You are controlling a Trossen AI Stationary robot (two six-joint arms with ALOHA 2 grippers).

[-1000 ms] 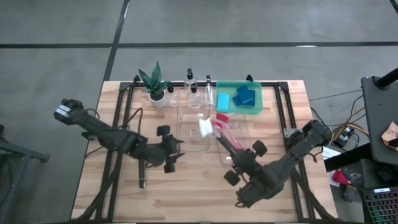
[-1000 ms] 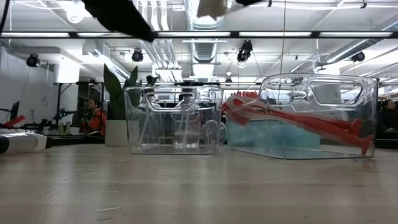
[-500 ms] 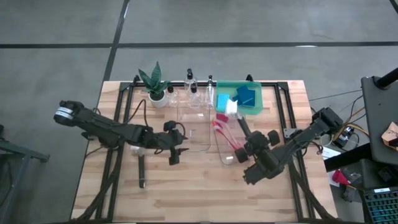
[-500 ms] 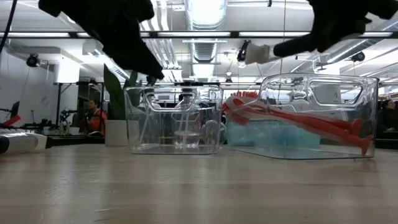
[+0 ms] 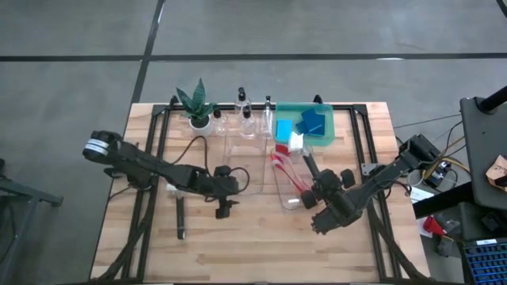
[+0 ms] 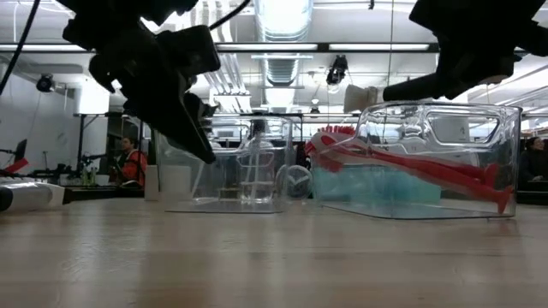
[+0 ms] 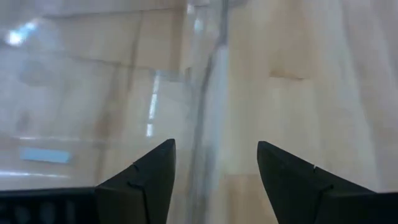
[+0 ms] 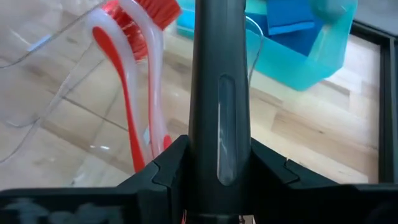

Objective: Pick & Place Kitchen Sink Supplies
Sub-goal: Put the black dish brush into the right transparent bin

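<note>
Right tool [image 8: 217, 162] grips black-handled brush [image 8: 219, 93]; white head cut off.

No legible text or labels.

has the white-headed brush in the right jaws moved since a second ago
Yes. In the high view the white-headed brush went from over the middle clear bin toward the green tray, its head now at the tray's near edge.

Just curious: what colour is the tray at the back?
Green tray, clearest in the high view.
</note>
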